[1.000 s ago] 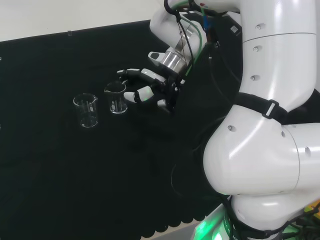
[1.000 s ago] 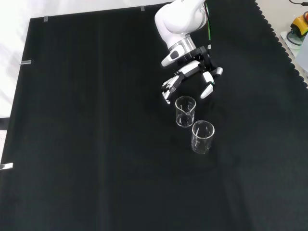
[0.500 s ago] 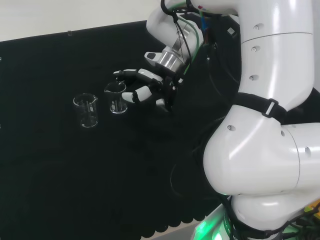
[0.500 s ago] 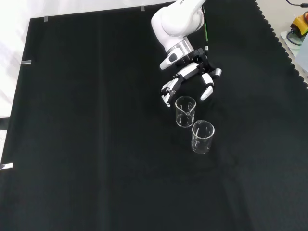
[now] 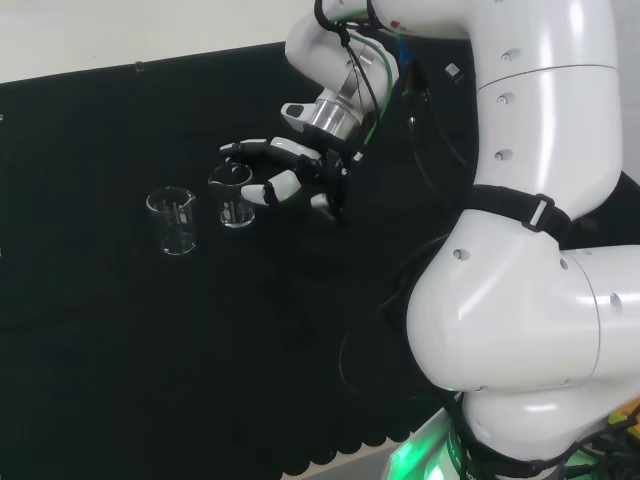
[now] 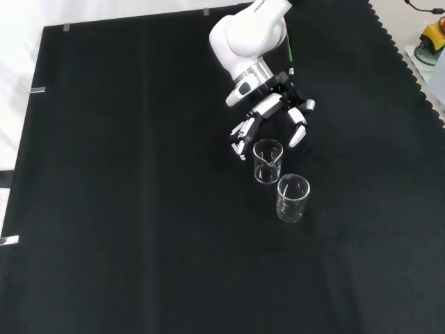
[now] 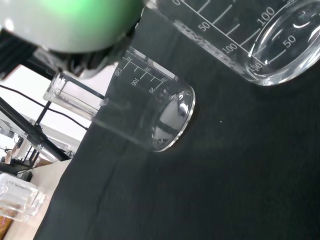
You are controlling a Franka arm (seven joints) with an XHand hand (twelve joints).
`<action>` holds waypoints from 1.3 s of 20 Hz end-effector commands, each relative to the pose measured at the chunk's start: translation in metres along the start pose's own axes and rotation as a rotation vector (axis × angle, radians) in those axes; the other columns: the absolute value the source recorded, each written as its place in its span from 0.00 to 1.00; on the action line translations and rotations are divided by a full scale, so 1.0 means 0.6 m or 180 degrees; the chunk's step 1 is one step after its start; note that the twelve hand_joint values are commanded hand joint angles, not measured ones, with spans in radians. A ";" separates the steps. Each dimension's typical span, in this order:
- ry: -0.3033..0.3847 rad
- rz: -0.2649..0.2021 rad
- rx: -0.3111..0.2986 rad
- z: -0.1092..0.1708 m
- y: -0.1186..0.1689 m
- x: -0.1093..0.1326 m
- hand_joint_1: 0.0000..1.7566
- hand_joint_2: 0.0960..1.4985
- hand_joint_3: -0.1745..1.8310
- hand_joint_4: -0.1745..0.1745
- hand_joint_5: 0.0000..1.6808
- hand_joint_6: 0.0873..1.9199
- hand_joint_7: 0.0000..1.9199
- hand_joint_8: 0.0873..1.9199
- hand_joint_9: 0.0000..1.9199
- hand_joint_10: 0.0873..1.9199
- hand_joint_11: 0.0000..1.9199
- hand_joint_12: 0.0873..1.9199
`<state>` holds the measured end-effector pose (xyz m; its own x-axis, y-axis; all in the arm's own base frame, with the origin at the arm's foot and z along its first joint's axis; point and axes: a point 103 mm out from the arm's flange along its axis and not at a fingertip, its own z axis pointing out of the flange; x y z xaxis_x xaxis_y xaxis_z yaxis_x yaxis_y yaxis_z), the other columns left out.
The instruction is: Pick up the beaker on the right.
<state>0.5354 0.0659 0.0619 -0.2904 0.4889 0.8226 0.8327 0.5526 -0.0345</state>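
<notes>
Glass ware first: I see two clear beakers on the black cloth (image 6: pixel 139 229), both upright w/ printed scale marks, and neither looks to hold anything. In head view the right beaker (image 5: pixel 234 197) is the task one, w/ a pour lip on its rim; the left beaker (image 5: pixel 172 221) stands just beside it, apart. My hand (image 5: pixel 300 176) sits just right of the right beaker, fingers (image 5: pixel 262 192) spread and lightly bent either side of it, gripping nothing.
</notes>
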 end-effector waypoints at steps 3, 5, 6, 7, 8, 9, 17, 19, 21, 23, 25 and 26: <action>0.0036 0.0019 0.0047 0.010 0.001 -0.004 0.52 0.15 0.66 0.29 0.24 0.00 0.16 0.33 0.22 0.31 0.00 0.67; 0.0039 0.0038 0.0022 0.013 0.001 -0.005 0.52 0.15 0.66 0.30 0.24 0.00 0.16 0.33 0.22 0.31 0.00 0.67; 0.0044 0.0051 0.0007 0.015 0.001 -0.006 0.52 0.15 0.66 0.30 0.24 0.00 0.17 0.33 0.22 0.31 0.00 0.68; 0.0048 0.0062 -0.0009 0.017 0.001 -0.006 0.52 0.15 0.66 0.30 0.25 0.00 0.17 0.33 0.22 0.31 0.00 0.68; 0.0055 0.0068 -0.0023 0.019 0.001 -0.006 0.52 0.15 0.66 0.30 0.25 0.00 0.17 0.33 0.23 0.31 0.00 0.68; 0.0057 0.0069 -0.0039 0.020 0.001 -0.006 0.52 0.15 0.66 0.30 0.25 0.00 0.18 0.33 0.23 0.31 0.00 0.69; 0.0106 0.0080 -0.0098 0.029 0.007 0.000 0.52 0.15 0.66 0.31 0.28 0.01 0.18 0.33 0.23 0.30 0.00 0.69; 0.0125 0.0092 -0.0102 0.031 0.008 0.000 0.53 0.15 0.66 0.31 0.28 0.01 0.19 0.33 0.23 0.30 0.00 0.69; 0.0131 0.0100 -0.0104 0.032 0.009 0.000 0.53 0.15 0.66 0.31 0.28 0.01 0.19 0.33 0.23 0.30 0.00 0.69; 0.0133 0.0104 -0.0109 0.034 0.011 0.000 0.53 0.15 0.66 0.31 0.28 0.01 0.19 0.33 0.23 0.30 0.00 0.69; 0.0136 0.0108 -0.0119 0.035 0.012 0.000 0.53 0.15 0.66 0.31 0.28 0.01 0.19 0.33 0.23 0.30 0.00 0.69; 0.0146 0.0115 -0.0123 0.036 0.012 -0.001 0.53 0.15 0.66 0.31 0.28 0.01 0.19 0.33 0.23 0.30 0.00 0.69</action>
<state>0.5317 0.0831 0.0501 -0.2431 0.4771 0.8445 0.8582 0.5116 -0.0420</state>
